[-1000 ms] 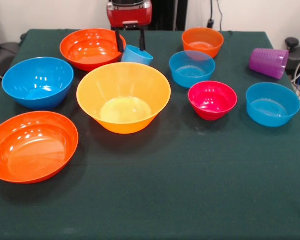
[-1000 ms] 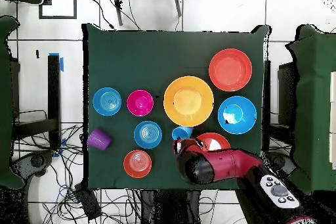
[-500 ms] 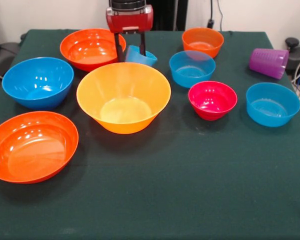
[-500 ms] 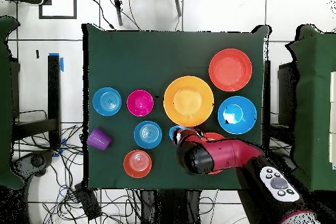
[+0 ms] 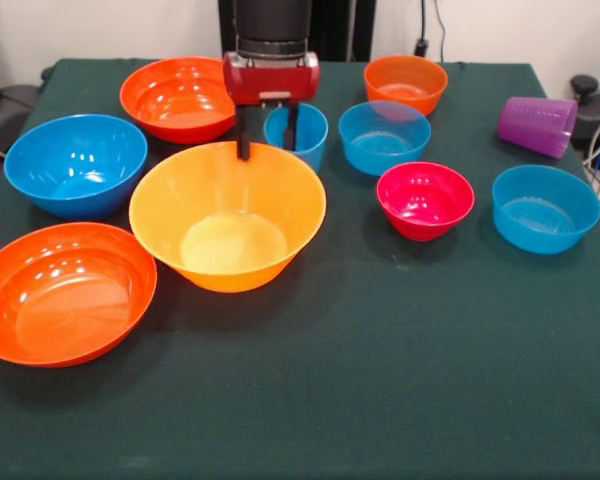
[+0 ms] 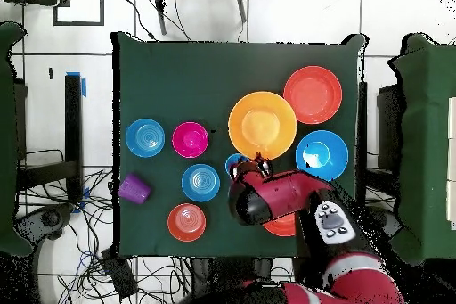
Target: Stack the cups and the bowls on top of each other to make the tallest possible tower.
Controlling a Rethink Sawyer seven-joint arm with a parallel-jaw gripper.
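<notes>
Cups first: our light blue cup [image 5: 298,131] stands upright at about 12 o'clock on the green table [image 5: 400,380], mouth up, just behind the big yellow-orange bowl [image 5: 227,213]. We see the red-and-black arm [image 6: 294,201] coming straight down, and the gripper [image 5: 267,128] pinches the cup's rim, one black finger [image 5: 291,125] inside, the other outside. The translucent purple cup [image 5: 537,124] lies tipped over at 2 o'clock. Everything's glossy round plastic with tapered sides: the magenta-pink bowl [image 5: 425,197], the small blue bowl [image 5: 384,135].
</notes>
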